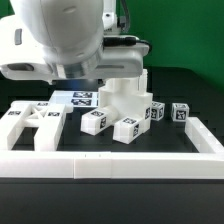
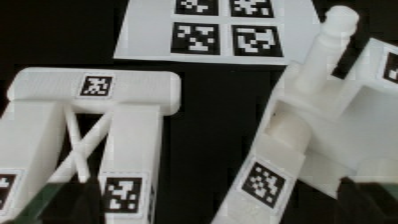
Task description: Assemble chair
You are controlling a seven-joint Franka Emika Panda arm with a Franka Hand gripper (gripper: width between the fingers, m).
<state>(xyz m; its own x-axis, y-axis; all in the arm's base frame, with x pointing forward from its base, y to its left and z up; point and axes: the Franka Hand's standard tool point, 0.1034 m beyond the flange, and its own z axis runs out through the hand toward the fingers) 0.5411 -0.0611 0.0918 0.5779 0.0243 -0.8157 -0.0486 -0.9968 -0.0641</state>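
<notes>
A: Start at the fingers. What are they doing?

B: They are held open. In the exterior view the arm fills the upper left of the frame and hides them. The wrist view shows they are spread, not clasped. Nothing looks lifted.

A: What lies closest under them, then?

B: Judging by the wrist view, they hang over the dark gap between two chair parts, the slotted panel and the joined piece. Both rest on the tabletop.

A: And in the exterior view?

B: The joined piece stands at centre frame, just below the arm. The slotted panel lies flat at the middle left, well out from under it. The joined piece seems the nearer of the two.

A: Long axes?

B: In the wrist view both run side by side, each with one end toward the marker board. I judge a grasp on either would want the fingers closing crosswise to that line.

A: Further out?

B: Leg cubes sit loose around the joined piece, from centre to right of centre. The border rail crosses the lower frame.
</notes>
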